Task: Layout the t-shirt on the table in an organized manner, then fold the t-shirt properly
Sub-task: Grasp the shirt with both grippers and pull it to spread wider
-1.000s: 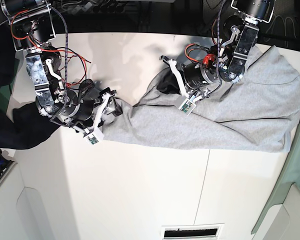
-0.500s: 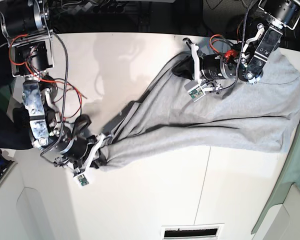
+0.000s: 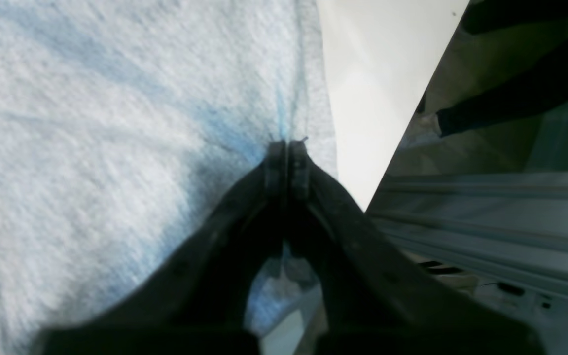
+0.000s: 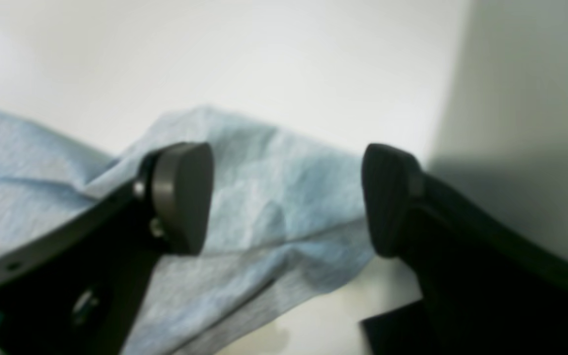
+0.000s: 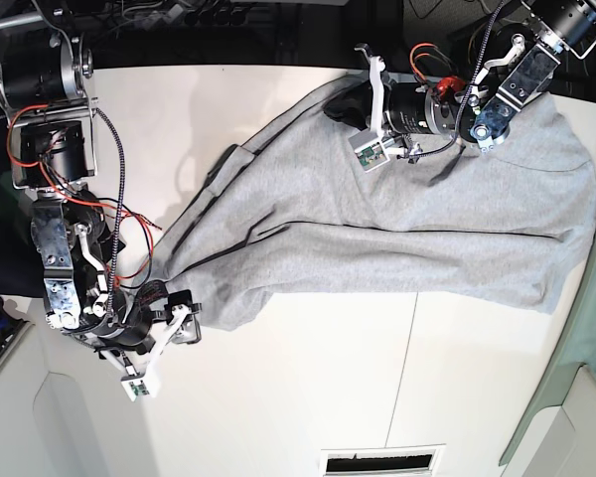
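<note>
Pincer states differed between the two arms: the left pincer (image 3: 288, 148) was clenched on the t-shirt (image 5: 397, 234), its black fingertips pressed together over a seam close to the cloth's edge, while the right pincer (image 4: 286, 197) stood released, its two pads well apart with nothing between them. How much cloth sat inside the left grip could not be made out, since the fingers covered it, though in the overhead view that grip stood clear of the arm's own motors and wiring. Both wrist views were blurred, and the right arm's dark fingers cut off the lower corners of its picture. No lettering on the t-shirt could be seen in any view. The t-shirt lay spread across the white desk (image 5: 308, 397), widest at the desk's far right edge and narrowing toward the right pincer into a bunched, rumpled end. That end lay just beyond the right pincer's open pads in the wrist view, below and behind them, apart from both pads. The left pincer held the t-shirt near the desk's back edge, where a strip of bare desk showed beside the cloth.
</note>
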